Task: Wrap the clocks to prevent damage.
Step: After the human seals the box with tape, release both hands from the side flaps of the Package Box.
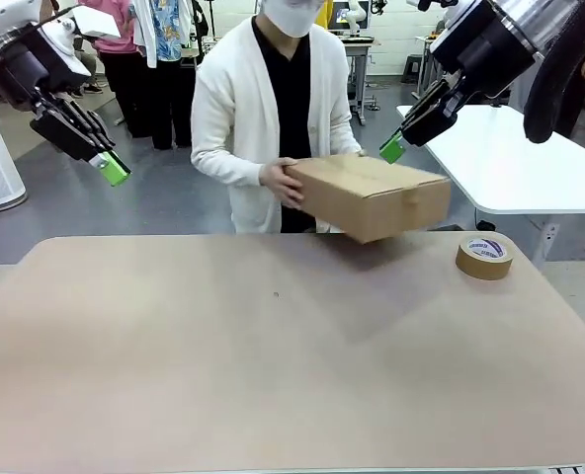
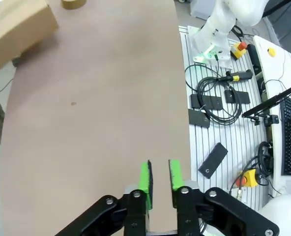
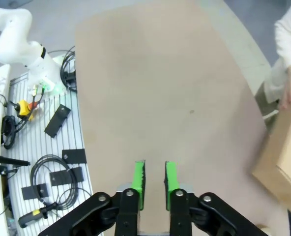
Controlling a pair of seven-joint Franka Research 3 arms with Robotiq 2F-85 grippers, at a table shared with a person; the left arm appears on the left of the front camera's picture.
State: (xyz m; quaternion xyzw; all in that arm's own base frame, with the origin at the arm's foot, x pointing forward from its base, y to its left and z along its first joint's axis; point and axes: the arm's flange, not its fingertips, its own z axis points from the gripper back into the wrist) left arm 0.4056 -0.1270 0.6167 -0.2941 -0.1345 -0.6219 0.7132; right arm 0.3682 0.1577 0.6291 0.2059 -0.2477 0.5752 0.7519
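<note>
Plain brown corrugated cardboard box (image 1: pixel 372 196), rectangular, flaps shut, matte: held tilted above the far edge of the surface at about 1 o'clock from its centre, the person's hand (image 1: pixel 281 181) on its left end. No clocks visible; whether any sit inside the box cannot be told.

Roll of brown packing tape (image 1: pixel 484 257), flat ring with a printed white core label, lies on the surface at 2 o'clock, just right of the box, apart from it.

Surface (image 1: pixel 273 365): smooth tan top, rounded far corners, faint small mark near centre.

Left gripper (image 1: pixel 113 169) hangs high at 10 o'clock, green pads nearly together with a narrow gap, holding nothing. Right gripper (image 1: pixel 392 148) hangs high at 1 o'clock above the box, likewise slightly parted, empty.

Room: grey floor, white table (image 1: pixel 530 168) at right, people standing behind.
</note>
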